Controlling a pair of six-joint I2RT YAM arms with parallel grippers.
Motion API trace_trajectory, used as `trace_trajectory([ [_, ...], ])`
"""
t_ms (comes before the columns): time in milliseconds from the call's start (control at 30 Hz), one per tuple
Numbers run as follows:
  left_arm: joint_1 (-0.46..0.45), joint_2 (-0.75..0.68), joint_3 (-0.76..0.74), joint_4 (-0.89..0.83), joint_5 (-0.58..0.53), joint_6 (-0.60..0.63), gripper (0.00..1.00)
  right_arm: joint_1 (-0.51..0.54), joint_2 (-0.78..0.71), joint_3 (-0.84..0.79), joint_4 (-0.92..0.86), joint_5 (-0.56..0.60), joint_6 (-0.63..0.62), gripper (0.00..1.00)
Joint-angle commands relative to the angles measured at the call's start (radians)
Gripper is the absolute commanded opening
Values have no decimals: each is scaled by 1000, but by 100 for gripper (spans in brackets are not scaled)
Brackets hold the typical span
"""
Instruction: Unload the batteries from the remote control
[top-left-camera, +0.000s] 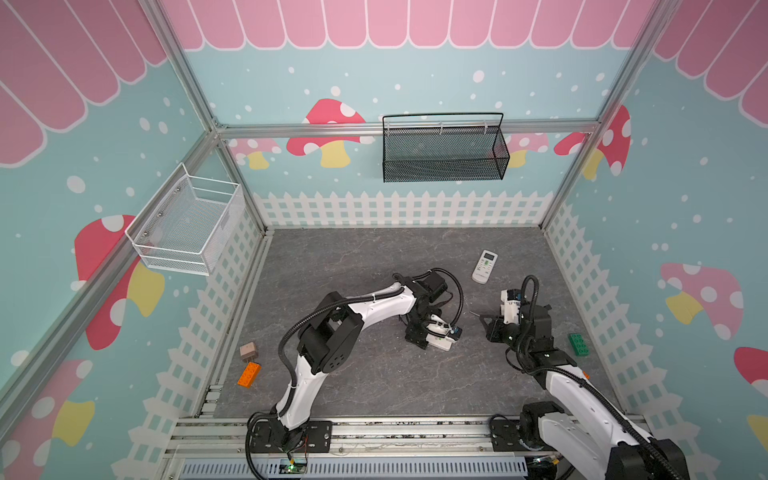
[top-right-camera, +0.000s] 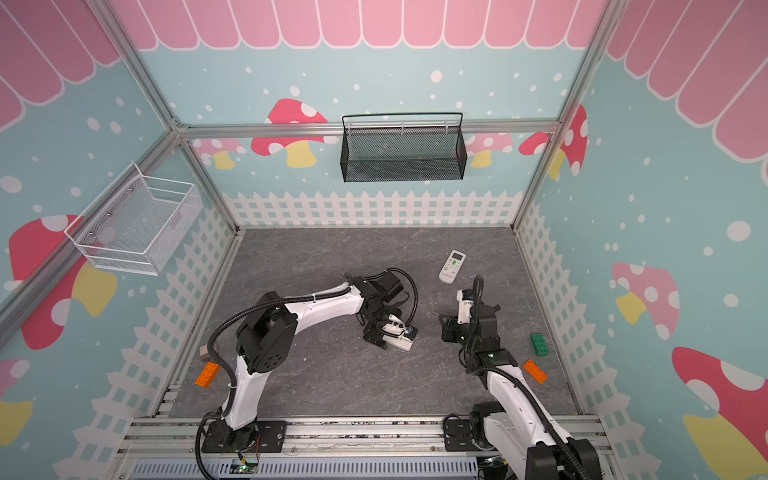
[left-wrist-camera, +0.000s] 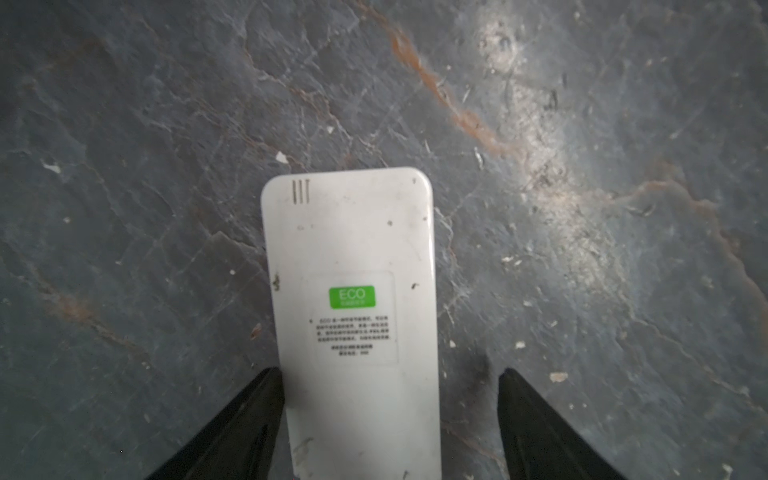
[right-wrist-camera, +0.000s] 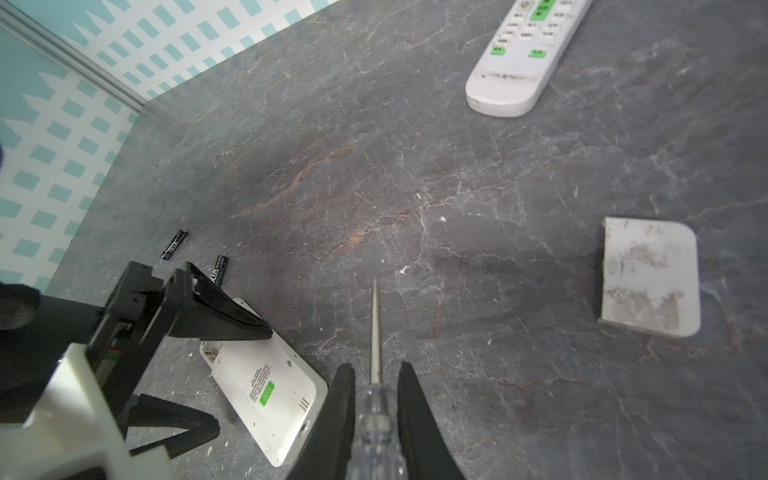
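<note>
The remote (left-wrist-camera: 353, 291) lies closest under your left wrist camera, face down on the counter (left-wrist-camera: 582, 124) with its sticker up. Your left hand (left-wrist-camera: 389, 370) stands wide open astride it. One of its fingers (left-wrist-camera: 249, 415) touches the remote's long edge and the other stands clear of the far edge, so nothing is gripped. That lopsided contact is your first risk: close from here and the touching finger will likely shove the remote sideways, and it may twist or skid out. Two black batteries (right-wrist-camera: 219, 269) lie loose on the counter near the remote's open end. They are round, so a skidding remote or a sweeping finger could roll them towards the wall. I can't see any yellow batteries, and a finger hides most of the open bay, so don't assume it is empty. Your right hand (right-wrist-camera: 375, 365) is clamped on the screwdriver (right-wrist-camera: 376, 316), whose tip points over bare counter near the left hand; a careless swing could strike it. The cover (right-wrist-camera: 650, 278) lies well apart, and the second remote (right-wrist-camera: 523, 58) lies face up farther off.
</note>
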Motion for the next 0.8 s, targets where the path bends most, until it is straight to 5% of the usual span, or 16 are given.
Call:
trace_trajectory([
  [0, -14, 23, 23, -17, 1, 13, 77, -6, -55, -79, 159, 27, 150, 3],
  [567, -8, 68, 50, 40, -24, 8, 80, -11, -250, -332, 242, 188, 377, 10],
  [767, -5, 77, 54, 40, -21, 12, 75, -11, -216, -336, 239, 200, 395, 26],
])
